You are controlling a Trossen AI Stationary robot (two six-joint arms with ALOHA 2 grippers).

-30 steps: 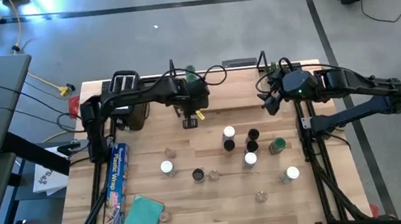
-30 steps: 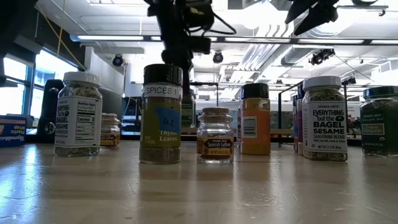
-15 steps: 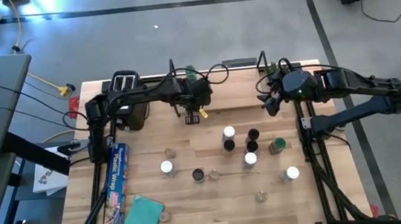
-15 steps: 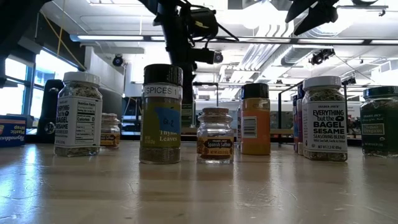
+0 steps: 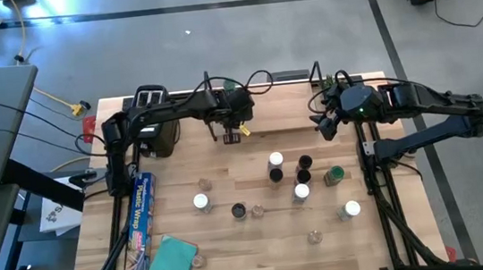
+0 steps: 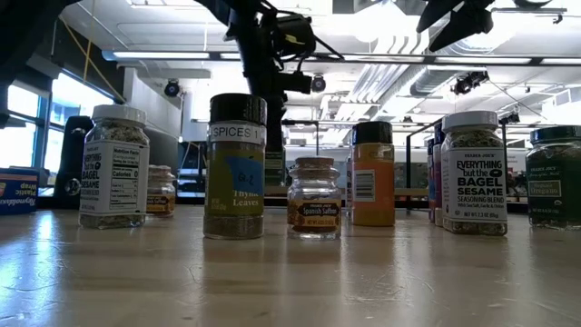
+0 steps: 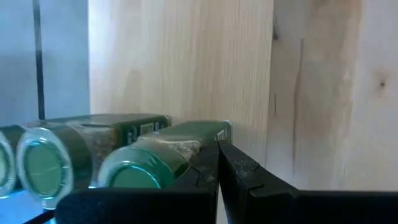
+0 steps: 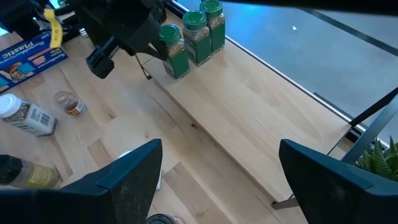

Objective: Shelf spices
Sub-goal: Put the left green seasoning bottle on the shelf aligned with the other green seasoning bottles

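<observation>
Three green-topped spice jars [image 8: 196, 31] stand upright in a row at the left end of the light-wood shelf [image 8: 249, 106] along the table's far edge. My left gripper [image 7: 218, 149] is shut just beside the nearest of them [image 7: 158, 158], on the side toward the table's near edge, slanting down over the shelf [image 5: 284, 112]. Several more spice jars [image 5: 300, 178] stand or lie on the table's middle and right. My right gripper [image 8: 217, 180] hangs open, high above the table's far right, holding nothing. My left gripper's shut fingers [image 7: 239, 171] lie right alongside the side of the nearest green-topped jar [image 7: 186, 140], which stands on the shelf board. Whether they touch it, I cannot tell.
A black-and-silver toaster [image 5: 154, 117] stands at the far left. A plastic wrap box [image 5: 141, 222] and a teal cloth [image 5: 173, 257] lie at the near left. A green plant [image 8: 379, 155] is by the shelf's right end. The shelf board right of the jars is bare.
My left gripper has gone a little toward the table's far edge, in over the shelf, and now sits beside the green-topped jars. The jars on the table have kept still.
</observation>
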